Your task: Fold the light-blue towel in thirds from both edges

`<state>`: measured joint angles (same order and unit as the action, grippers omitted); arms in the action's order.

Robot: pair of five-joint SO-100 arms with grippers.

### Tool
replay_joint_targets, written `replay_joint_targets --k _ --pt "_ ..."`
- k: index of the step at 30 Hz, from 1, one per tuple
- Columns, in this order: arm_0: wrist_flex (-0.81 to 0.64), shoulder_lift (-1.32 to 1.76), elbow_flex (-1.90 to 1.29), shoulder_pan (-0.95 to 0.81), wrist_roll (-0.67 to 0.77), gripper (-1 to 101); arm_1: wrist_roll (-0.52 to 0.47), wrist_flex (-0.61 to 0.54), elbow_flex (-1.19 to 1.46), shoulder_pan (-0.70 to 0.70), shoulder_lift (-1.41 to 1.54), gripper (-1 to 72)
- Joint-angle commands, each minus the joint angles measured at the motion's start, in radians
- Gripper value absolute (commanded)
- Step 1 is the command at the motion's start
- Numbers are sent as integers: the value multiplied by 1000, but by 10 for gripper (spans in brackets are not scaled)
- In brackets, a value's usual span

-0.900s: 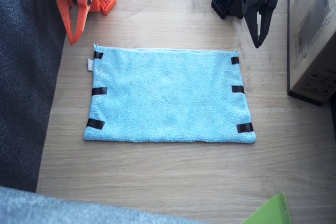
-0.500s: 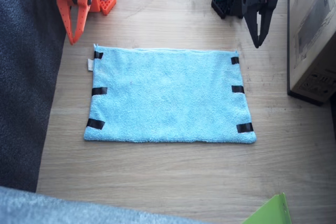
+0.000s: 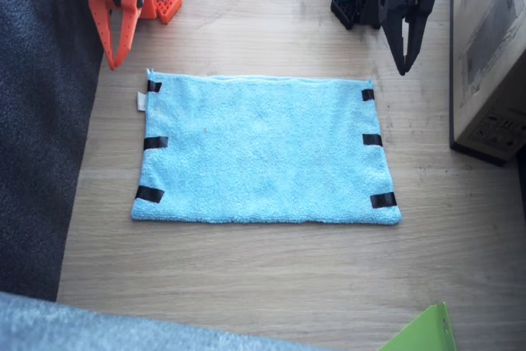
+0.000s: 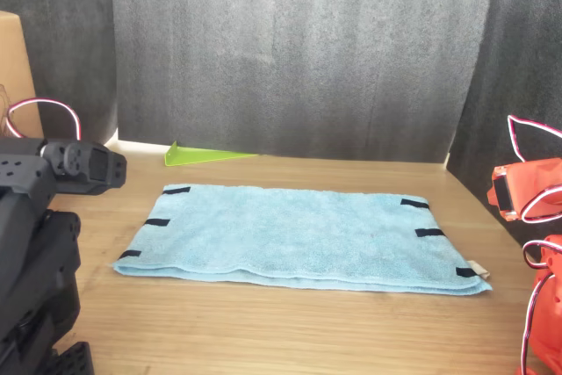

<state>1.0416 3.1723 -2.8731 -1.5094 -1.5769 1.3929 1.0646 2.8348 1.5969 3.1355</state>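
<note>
Right hand [image 3: 113, 53], orange, hangs at 11 o'clock in the fixed view, fingers pressed together into one point, tip just off the towel's far corner and clear of the cloth. Left hand [image 3: 403, 62], black, hangs at 1 o'clock, fingers likewise together, tip near the opposite far corner, not touching. Both hold nothing.

Fixed view: light-blue towel [image 3: 263, 150] lies spread flat at the centre of the wooden surface [image 3: 246, 285], long sides running 9 to 3 o'clock. Three black tape strips [image 3: 155, 143] mark the short edge at 9 o'clock, three more the edge at 3 o'clock. White tag [image 3: 140, 102] sticks out at the far 9 o'clock corner. Cardboard box [image 3: 489, 55] stands at 3 o'clock, well apart from the towel. Green sheet [image 3: 423, 333] corner shows at 5 o'clock; grey-blue fabric [image 3: 82, 330] at 7 o'clock.

Front view: towel [image 4: 299, 234] flat at centre, near long edge showing doubled layers. Black arm body [image 4: 39, 243] fills 8 o'clock, orange arm [image 4: 531, 261] 4 o'clock; neither hand's fingers visible. Green sheet [image 4: 202, 156] lies beyond the towel at 11 o'clock.
</note>
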Motion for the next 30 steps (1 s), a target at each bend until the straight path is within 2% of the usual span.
replay_joint_targets --k 1,19,25,30 --pt "2 5 6 -25 -6 -3 6 -2 -6 15 17 -1" --pt "2 5 6 -23 -8 -3 6 -2 -6 15 17 -1" --pt "-11 5 6 -35 -17 -3 34 -31 -6 -35 17 -1" --pt "-28 5 31 -78 -12 -4 8 -23 -69 -60 -12 -1"
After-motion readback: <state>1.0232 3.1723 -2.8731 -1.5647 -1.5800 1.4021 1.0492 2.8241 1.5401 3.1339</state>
